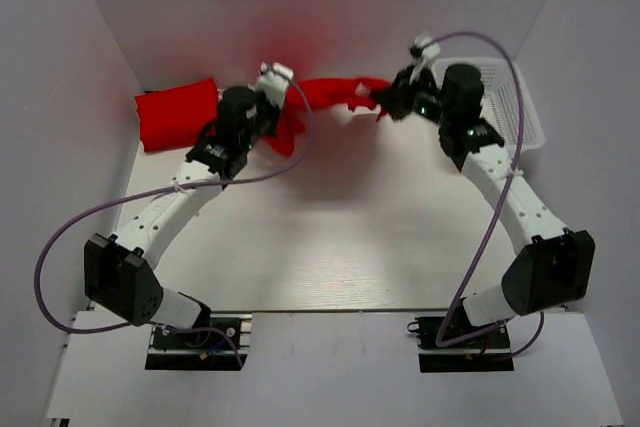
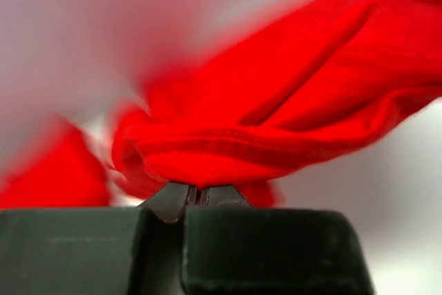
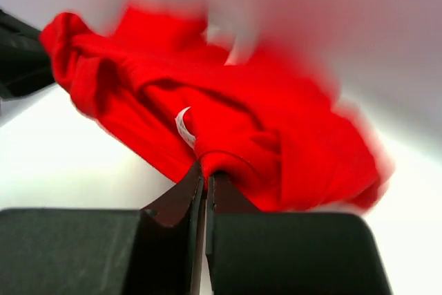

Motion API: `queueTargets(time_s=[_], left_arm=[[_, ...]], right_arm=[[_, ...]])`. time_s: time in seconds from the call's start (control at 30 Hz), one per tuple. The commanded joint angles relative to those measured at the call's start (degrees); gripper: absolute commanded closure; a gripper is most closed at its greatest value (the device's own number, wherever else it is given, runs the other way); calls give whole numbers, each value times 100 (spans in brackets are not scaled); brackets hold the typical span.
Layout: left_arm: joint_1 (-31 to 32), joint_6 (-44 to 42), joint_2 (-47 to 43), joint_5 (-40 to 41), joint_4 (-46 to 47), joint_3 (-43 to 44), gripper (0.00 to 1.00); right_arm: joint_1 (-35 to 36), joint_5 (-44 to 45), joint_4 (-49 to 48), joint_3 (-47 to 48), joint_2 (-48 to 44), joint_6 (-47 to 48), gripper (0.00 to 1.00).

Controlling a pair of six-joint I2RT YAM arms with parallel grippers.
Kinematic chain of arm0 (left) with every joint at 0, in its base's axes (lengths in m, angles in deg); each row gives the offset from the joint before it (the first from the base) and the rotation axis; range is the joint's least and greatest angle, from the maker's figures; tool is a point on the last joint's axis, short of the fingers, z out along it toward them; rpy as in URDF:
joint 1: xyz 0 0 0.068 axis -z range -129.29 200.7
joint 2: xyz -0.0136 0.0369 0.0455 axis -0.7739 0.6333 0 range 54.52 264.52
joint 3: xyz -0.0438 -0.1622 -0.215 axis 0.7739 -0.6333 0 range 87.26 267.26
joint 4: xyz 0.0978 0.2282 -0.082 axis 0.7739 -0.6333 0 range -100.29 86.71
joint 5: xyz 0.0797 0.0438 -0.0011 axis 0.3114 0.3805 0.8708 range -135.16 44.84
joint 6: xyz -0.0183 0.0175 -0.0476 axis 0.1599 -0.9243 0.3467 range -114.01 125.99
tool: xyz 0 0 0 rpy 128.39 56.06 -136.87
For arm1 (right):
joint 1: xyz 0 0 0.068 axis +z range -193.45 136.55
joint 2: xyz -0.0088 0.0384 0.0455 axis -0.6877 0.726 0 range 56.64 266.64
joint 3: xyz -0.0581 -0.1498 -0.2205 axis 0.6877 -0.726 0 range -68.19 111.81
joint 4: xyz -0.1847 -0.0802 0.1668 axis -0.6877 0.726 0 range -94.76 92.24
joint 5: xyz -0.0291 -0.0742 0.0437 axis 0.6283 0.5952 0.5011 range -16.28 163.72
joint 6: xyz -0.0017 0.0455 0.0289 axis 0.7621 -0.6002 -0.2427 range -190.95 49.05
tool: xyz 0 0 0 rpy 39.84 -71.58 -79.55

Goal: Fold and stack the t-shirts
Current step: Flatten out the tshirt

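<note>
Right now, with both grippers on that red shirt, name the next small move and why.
Probably draw the left gripper and right gripper apart and lower the shirt onto the table: each is shut on a bunched edge, and the cloth is crumpled between them.

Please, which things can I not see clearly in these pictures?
- Top view: the inside of the basket, partly covered by the right arm.
- Top view: how many shirts the red pile holds; too small to tell.
- Left wrist view: the held shirt, blurred at its far end.
- Right wrist view: the white label, too small to read.
</note>
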Motion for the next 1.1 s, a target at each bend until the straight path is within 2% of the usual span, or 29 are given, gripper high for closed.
queueTargets(time_s=[0.0,0.03,0.07,0.1,0.13,0.17,0.2,0.23,0.27,0.33,0.4,0.43,0.47,0.53,0.67,0.7,0.8,0.87,0.97,1.07], left_arm=[[-79,1211,-324,-1077,-523,-1371,100],[-79,1352,-376,-1635,-584,-1983,90],[-79,1519,-377,-2206,-689,-2172,66],[-27,1790,-316,-3021,-830,-2322,41],[-27,1958,-315,-3473,-831,-2602,1],[-27,2142,-315,-3582,-762,-2691,0],[-27,2370,-315,-3635,-709,-2762,0],[-27,2373,-315,-3557,-708,-2763,0],[-27,2373,-315,-3234,-778,-2702,0],[-27,2373,-315,-2820,-1136,-2360,0],[-96,2434,-315,-2021,-1366,-2026,0],[-97,2721,-315,-1740,-1506,-1955,0],[-149,2881,-315,-963,-1595,-1884,0],[-150,3066,-158,-195,-1596,-1735,0],[-465,3181,667,714,-1885,-1068,0],[-536,3181,1104,776,-1938,-684,0],[-860,3112,1669,882,-1869,-102,0],[-1054,3007,2240,594,-1807,337,0],[-1310,2884,3108,250,-2017,1188,0],[-1450,2751,3533,109,-2079,1491,0]], right_arm=[[-205,390,673,-1541,-606,-304,100],[-214,391,780,-2598,-687,-385,100],[-231,391,963,-2739,-757,-369,100],[-240,1218,1453,-2845,-766,-560,82],[-232,1531,1797,-3159,-758,-797,75],[-240,1743,1844,-3275,-749,-903,62],[-266,2058,1853,-3372,-688,-1113,39],[-284,2113,1862,-3347,-644,-1124,31],[-267,2227,1844,-3294,-617,-1133,10],[-267,2316,1897,-3084,-530,-1020,10],[-258,2159,1862,-2864,-485,-879,10],[-240,2010,1844,-2828,-433,-843,10],[-240,1913,1775,-2811,-389,-808,10],[-231,1386,1599,-2758,-293,-650,10],[-92,498,1361,-2582,224,-579,10],[-73,349,1361,-2443,314,-545,10],[67,137,1247,-2267,726,-544,10],[172,40,1247,-2161,1008,-562,10],[287,363,1404,-1862,1439,-641,10],[243,417,1352,-1861,1720,-816,10]])
